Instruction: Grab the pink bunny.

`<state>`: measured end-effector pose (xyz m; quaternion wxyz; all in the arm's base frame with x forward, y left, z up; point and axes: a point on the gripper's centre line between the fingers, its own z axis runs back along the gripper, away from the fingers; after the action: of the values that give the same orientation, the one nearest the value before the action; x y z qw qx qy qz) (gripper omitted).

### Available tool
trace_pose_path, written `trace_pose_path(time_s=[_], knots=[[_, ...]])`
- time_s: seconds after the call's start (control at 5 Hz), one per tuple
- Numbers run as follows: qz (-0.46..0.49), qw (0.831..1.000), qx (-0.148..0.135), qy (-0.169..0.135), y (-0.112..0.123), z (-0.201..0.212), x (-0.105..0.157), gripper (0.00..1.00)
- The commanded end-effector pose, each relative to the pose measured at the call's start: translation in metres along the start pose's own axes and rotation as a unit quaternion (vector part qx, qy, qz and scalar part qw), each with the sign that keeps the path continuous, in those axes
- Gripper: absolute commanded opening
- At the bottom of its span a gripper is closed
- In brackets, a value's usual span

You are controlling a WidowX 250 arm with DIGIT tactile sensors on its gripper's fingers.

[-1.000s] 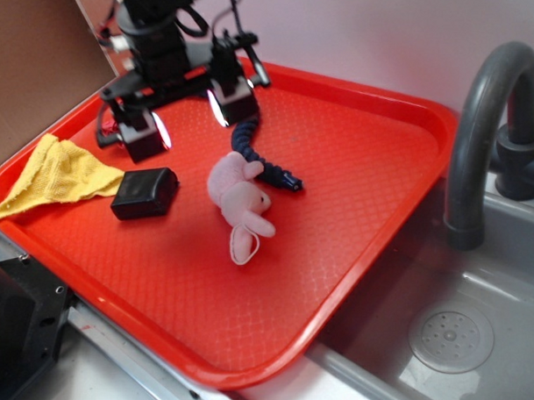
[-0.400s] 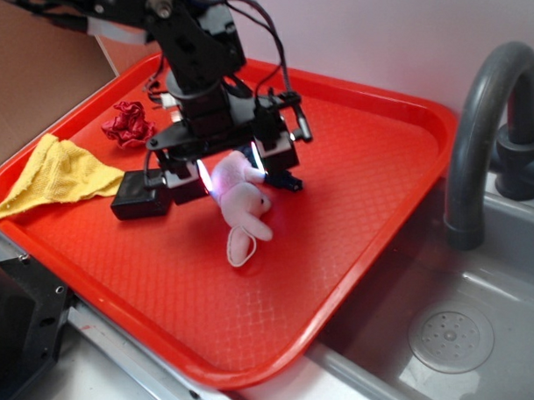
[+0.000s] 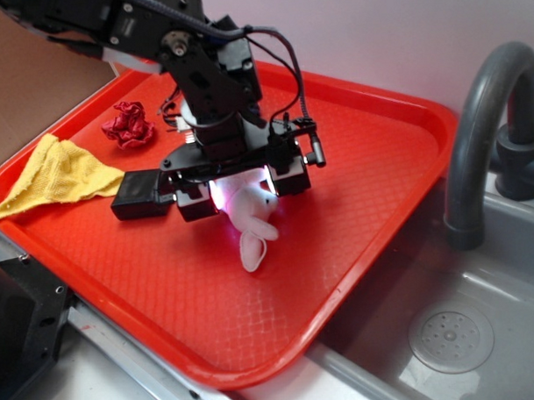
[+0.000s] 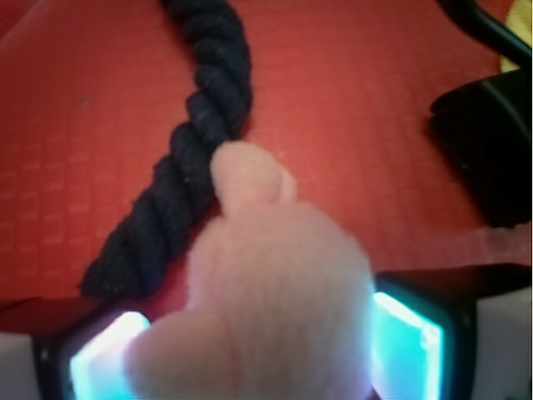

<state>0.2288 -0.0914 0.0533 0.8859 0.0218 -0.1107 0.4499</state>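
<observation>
Exterior view: the gripper (image 3: 240,185) was lowered onto the red tray (image 3: 353,144), its fingers spread to either side of the pink bunny (image 3: 253,214), beside the black box (image 3: 142,193). Wrist view: the bunny's body filled the gap between the lit pads (image 4: 408,332), next to the navy rope (image 4: 190,150). Straddling appeared achieved; closing and lifting remained.

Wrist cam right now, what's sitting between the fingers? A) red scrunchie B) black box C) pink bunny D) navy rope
C: the pink bunny fills the gap between the two lit fingers, with the navy rope lying beyond it on the red tray.
</observation>
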Motion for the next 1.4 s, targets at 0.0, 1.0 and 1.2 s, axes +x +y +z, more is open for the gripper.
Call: trace_pose_path(time_s=[0.0, 1.0, 1.2], knots=[[0.01, 1.0, 0.007, -0.011, 0.009, -0.012, 0.007, 0.0], [-0.245, 0.967, -0.052, 0.036, 0.024, 0.131, 0.053, 0.0], [-0.247, 0.964, -0.09, 0.03, 0.037, 0.156, 0.059, 0.0]])
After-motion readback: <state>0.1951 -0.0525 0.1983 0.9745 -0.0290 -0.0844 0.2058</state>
